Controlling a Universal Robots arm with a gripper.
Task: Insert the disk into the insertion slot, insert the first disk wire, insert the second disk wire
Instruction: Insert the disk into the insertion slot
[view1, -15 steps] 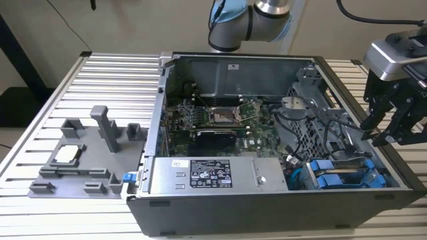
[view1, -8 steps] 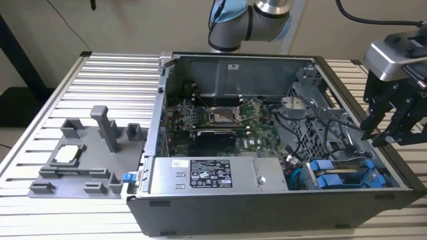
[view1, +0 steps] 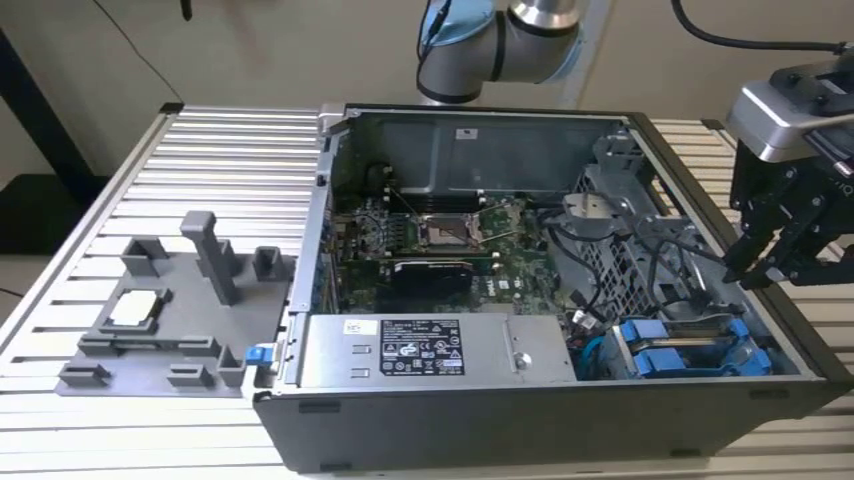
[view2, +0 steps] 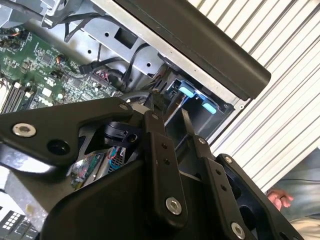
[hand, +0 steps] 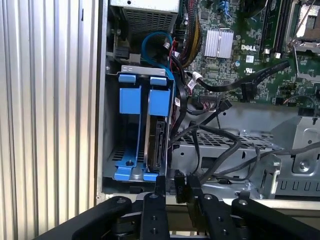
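The disk (hand: 158, 144) stands on edge in the insertion slot (hand: 150, 172) of the grey drive cage, its blue carrier tab (hand: 160, 101) facing up. Beside it sits a second blue carrier (hand: 129, 100). In the exterior view the blue carriers (view1: 683, 350) lie at the case's near right corner. My gripper (hand: 176, 189) hovers just above the cage's end, with a black disk wire connector (hand: 179, 183) pinched between its fingers (hand: 159, 186). Black wires (hand: 215, 150) trail from it beside the cage. From outside, the gripper (view1: 770, 268) hangs over the case's right wall.
The open computer case (view1: 534, 425) holds a motherboard (view1: 441, 235) and a grey power-supply box (view1: 420, 350). A grey fixture (view1: 174, 320) sits on the slatted table to the exterior view's left. A person's hand (view2: 277, 199) shows past the case.
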